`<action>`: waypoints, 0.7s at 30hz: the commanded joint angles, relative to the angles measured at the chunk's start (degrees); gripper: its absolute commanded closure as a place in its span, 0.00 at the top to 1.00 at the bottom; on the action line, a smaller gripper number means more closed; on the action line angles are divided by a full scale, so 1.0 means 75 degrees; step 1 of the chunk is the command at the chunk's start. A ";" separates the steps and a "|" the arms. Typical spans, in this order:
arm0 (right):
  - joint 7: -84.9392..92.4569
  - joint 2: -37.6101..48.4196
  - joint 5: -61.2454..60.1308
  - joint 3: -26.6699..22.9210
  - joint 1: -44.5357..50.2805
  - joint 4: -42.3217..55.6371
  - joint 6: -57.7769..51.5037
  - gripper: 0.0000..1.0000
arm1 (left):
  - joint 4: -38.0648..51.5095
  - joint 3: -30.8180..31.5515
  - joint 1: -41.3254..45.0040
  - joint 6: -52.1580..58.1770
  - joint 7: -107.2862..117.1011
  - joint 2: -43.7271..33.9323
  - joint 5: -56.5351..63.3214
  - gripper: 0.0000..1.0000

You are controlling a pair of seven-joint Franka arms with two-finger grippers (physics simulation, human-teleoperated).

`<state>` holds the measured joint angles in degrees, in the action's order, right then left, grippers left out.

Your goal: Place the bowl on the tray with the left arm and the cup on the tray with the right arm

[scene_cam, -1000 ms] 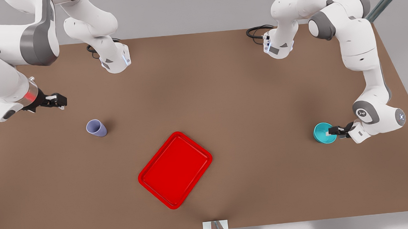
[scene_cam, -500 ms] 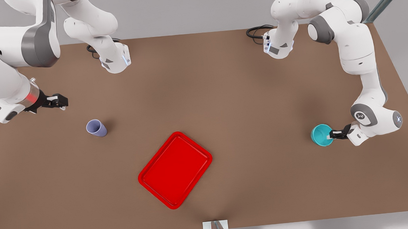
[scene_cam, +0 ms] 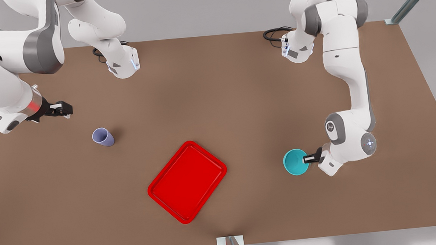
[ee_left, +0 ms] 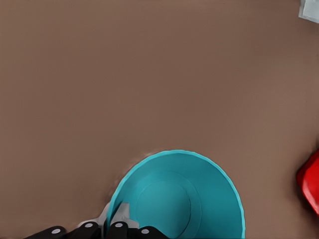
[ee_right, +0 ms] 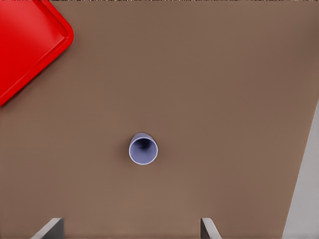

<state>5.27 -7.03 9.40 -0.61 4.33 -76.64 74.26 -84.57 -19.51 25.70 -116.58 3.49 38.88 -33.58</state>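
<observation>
The turquoise bowl (scene_cam: 295, 163) hangs just off the brown table, to the front view's right of the red tray (scene_cam: 187, 182). My left gripper (scene_cam: 308, 158) is shut on its rim; the left wrist view shows the fingers (ee_left: 119, 217) pinching the wall of the bowl (ee_left: 184, 199), with a corner of the tray (ee_left: 311, 181) at the edge. The lavender cup (scene_cam: 102, 137) stands upright at the front view's left. My right gripper (scene_cam: 64, 108) waits above and behind it, open, with the cup (ee_right: 143, 148) and the tray (ee_right: 25, 45) below it.
Both arm bases (scene_cam: 123, 65) (scene_cam: 297, 51) stand at the table's back edge with black cables beside them. A small white bracket (scene_cam: 229, 241) sits at the front edge. Bare brown table lies between the bowl and the tray.
My left arm has carried the bowl toward the front view's left, closer to the tray. The right arm has barely moved. Cup and tray stay put.
</observation>
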 commanded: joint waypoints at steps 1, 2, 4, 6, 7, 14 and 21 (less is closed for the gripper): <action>0.0036 0.0000 0.0000 -0.0001 -0.0003 0.0000 0.0001 1.00 | 0.0026 -0.0001 0.0159 -0.0066 0.0318 0.0007 -0.0948 0.21; 0.0036 0.0000 0.0000 -0.0001 -0.0003 0.0000 0.0001 1.00 | 0.0026 0.0046 0.0604 -0.0347 0.1221 0.0007 -0.1088 0.21; 0.0036 -0.0012 0.0000 -0.0001 -0.0003 0.0000 0.0001 1.00 | 0.0026 0.0046 0.1237 -0.0863 0.2264 0.0042 -0.1546 0.21; 0.0095 -0.0071 0.0000 -0.0012 -0.0014 0.0000 0.0001 1.00 | 0.0026 0.0058 0.1858 -0.1448 0.3260 0.0101 -0.1804 0.21; 0.0106 -0.0106 0.0000 -0.0012 -0.0073 0.0012 0.0013 1.00 | 0.0026 0.0070 0.2046 -0.1671 0.3565 0.0171 -0.1839 0.21; 0.0095 0.0187 -0.0047 -0.0012 -0.0436 -0.3679 0.3458 1.00 | 0.0752 0.0796 0.2398 -0.2995 0.5510 0.0851 -0.1827 0.21; 0.0306 0.0328 -0.0070 -0.0141 -0.0694 -0.5308 0.5063 1.00 | 0.1456 0.1136 0.2902 -0.4906 0.6812 0.1906 -0.1851 0.21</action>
<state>7.87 -4.41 8.88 -1.79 -0.90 -117.33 113.39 -73.33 -11.02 47.65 -153.71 55.28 53.46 -43.98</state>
